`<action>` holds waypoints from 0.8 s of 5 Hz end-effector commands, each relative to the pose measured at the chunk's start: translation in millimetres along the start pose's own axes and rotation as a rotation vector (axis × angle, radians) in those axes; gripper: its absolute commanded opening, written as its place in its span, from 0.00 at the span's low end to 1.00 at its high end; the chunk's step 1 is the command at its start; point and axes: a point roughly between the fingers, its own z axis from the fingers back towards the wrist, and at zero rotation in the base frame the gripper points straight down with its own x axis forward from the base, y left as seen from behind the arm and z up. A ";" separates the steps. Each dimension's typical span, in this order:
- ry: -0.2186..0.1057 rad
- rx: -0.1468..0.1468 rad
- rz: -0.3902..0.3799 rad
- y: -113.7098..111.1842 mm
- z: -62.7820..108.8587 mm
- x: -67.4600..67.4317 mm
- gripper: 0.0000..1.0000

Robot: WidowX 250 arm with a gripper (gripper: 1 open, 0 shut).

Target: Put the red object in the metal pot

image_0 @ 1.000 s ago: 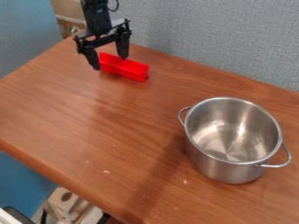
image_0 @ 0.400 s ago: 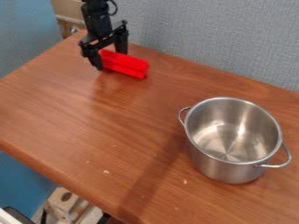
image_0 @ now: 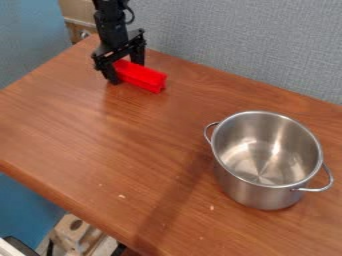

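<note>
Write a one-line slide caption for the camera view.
Open gripper straddles one end of the red block on the wooden table; the empty metal pot waits opposite.

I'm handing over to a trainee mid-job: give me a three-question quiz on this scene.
1. True or false: the red block is inside the pot.
2. The gripper is: A) open around one end of the block, B) shut above the pot, C) out of view.
3. What does the pot hold?

Key: 1 false; 2 A; 3 nothing, it is empty.
</note>
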 end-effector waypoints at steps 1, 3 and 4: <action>-0.070 -0.061 -0.015 -18.6 13.7 6.3 1.00; -0.123 -0.087 -0.010 -27.0 0.7 11.2 1.00; -0.150 -0.096 -0.006 -30.0 -6.6 13.7 1.00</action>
